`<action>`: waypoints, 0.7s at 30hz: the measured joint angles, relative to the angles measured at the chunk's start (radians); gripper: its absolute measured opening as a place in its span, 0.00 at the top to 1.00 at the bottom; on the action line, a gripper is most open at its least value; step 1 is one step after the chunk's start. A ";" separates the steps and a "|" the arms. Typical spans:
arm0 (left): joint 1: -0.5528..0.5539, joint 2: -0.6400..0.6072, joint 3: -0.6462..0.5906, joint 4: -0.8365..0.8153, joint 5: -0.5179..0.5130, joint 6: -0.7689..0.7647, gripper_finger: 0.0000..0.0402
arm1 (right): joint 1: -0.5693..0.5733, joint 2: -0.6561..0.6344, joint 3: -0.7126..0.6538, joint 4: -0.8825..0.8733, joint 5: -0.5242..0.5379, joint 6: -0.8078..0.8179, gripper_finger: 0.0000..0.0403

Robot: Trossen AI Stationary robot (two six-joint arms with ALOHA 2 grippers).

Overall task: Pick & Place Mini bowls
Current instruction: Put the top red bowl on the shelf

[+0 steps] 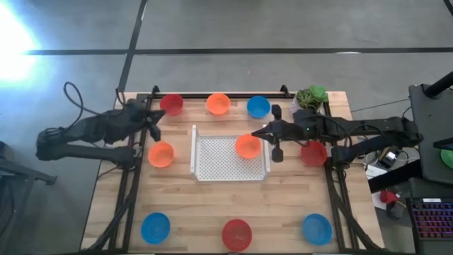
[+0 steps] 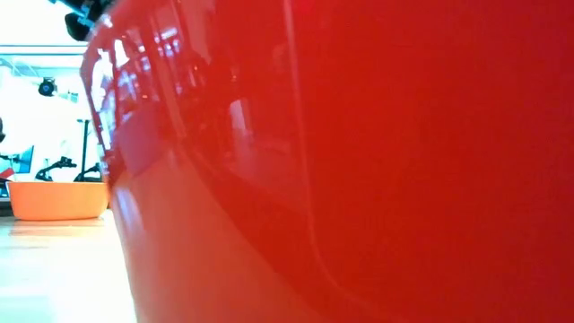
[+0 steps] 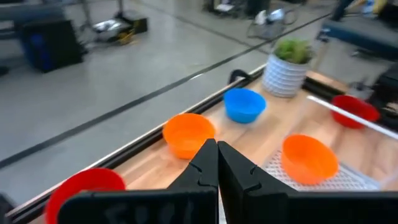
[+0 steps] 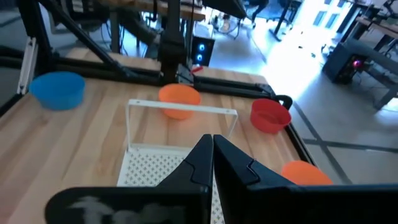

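No legible writing is seen. Nine mini bowls (image 1: 248, 146) sit upright, rims up; being round, no long axis is noted. One orange bowl lies in the white tray (image 1: 212, 166), eight on the surface (image 1: 198, 212). Left gripper (image 1: 154, 129) and right gripper (image 1: 259, 132): fingers pressed together, nothing held.

- You are working in a robotics lab or workshop, not a home: the wooden table (image 1: 233, 205) is sitting on a bare grey concrete floor (image 1: 233, 25) crossed by dark lines.
- To the right of the table, a dark equipment stand (image 1: 428, 106) is trailing cables, and a keyboard (image 1: 429, 216) is glowing below it.
- Beyond the table, further black frames and desks (image 4: 348, 37) are standing about the open hall.
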 joint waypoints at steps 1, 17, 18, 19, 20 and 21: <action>0.010 0.022 0.028 -0.028 -0.001 -0.011 1.00 | 0.000 -0.004 -0.008 0.013 -0.002 0.002 0.98; 0.350 0.292 0.282 -0.394 0.142 -0.076 1.00 | 0.000 0.001 -0.015 0.024 -0.006 0.004 0.98; 0.374 0.309 0.288 -0.395 0.150 -0.064 1.00 | 0.000 0.002 -0.015 0.024 -0.006 0.004 0.98; 0.395 0.327 0.295 -0.395 0.159 -0.055 1.00 | 0.000 0.003 -0.015 0.024 -0.006 0.004 0.98; 0.415 0.343 0.301 -0.394 0.170 -0.045 1.00 | 0.000 0.003 -0.015 0.024 -0.006 0.004 0.98; 0.438 0.359 0.307 -0.394 0.181 -0.041 1.00 | 0.000 0.003 -0.015 0.024 -0.006 0.004 0.98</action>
